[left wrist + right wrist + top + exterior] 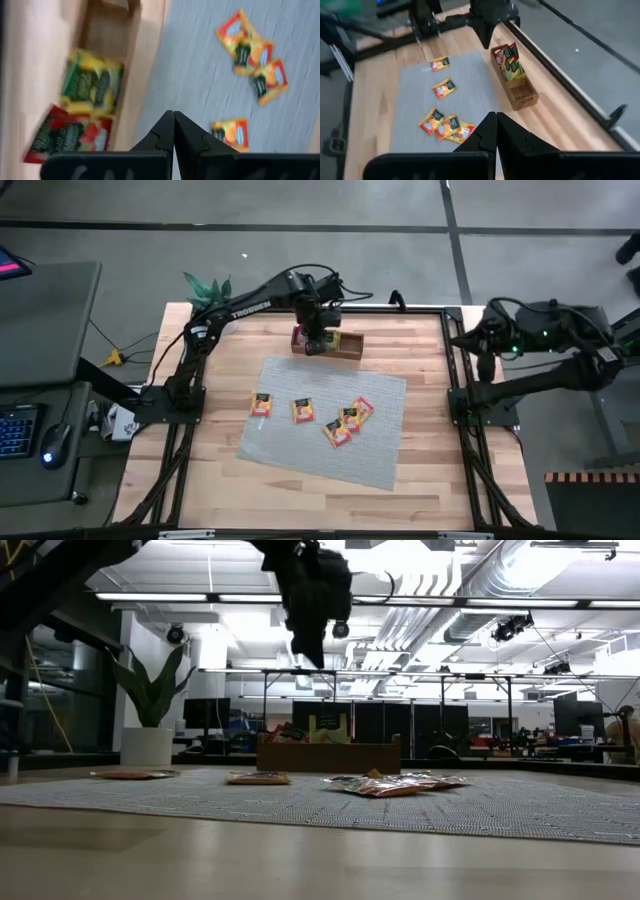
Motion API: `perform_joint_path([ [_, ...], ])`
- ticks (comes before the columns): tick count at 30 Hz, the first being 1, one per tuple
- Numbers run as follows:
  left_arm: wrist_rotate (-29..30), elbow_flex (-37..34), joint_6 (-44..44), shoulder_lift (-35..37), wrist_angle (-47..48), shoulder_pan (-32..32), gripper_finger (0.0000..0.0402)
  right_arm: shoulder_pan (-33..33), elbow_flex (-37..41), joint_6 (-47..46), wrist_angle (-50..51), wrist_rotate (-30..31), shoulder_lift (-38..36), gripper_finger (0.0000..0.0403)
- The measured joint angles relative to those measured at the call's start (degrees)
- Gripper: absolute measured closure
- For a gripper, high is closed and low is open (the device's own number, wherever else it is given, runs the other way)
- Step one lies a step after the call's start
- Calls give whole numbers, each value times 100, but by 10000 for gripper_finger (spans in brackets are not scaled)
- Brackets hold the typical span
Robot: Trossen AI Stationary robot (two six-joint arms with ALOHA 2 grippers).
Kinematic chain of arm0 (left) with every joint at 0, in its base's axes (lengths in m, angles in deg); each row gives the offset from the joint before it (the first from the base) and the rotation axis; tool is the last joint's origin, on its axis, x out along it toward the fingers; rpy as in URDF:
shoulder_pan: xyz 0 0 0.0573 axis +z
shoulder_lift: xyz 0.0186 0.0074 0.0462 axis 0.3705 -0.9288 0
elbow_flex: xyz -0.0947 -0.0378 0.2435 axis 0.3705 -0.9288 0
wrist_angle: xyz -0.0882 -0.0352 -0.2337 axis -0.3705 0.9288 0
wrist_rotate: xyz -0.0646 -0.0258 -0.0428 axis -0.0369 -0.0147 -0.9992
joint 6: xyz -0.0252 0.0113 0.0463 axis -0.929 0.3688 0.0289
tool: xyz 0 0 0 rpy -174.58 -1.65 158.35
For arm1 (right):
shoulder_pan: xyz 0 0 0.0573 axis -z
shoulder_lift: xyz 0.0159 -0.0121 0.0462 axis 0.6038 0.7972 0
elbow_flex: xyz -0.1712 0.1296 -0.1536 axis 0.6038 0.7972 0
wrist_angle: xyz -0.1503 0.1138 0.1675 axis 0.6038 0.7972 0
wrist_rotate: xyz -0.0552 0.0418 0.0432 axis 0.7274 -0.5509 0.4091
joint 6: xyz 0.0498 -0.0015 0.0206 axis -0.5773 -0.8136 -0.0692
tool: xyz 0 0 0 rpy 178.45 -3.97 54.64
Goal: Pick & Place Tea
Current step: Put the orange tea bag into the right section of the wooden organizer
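The left gripper (320, 343) hangs over the wooden tray (345, 348), its fingers (162, 135) pressed together and holding nothing. Below them, green and red tea sachets (90, 90) stand in the tray. Five orange sachets (348, 420) lie on the grey mat (300, 445), beside the fingers. The right gripper (462, 340) moves high above the table's right edge, fingers together, empty.

Floor: grey concrete (300, 240), crossed by dark seam lines.
Ceiling: exposed white ducts (470, 600) and long strip lights (200, 597), lit.
Side desk: grey top (45, 320) left of the table; keyboard (15, 430) and mouse (57, 443) on it.
Plant: green, in white pot (147, 745).
Far background: dark monitors (380, 720) on desks.
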Motion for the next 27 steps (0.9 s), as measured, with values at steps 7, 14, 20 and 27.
perform_joint_path([
  [7, 29, 14, -377, 203, -318, -500, 401, 0, 2347, -645, -1589, -265, -1430, 401],
  [14, 337, 13, -781, 435, -413, -986, 401, 0, 4033, -875, -3311, -857, -1718, 402],
  [20, 365, -28, -915, 870, -250, -1187, 401, 0, 4935, -956, -4954, -1300, -1527, 402],
  [27, 388, -946, -1016, 1717, -641, -1196, 401, 0, 5172, -1168, -6043, -1316, -964, 402],
])
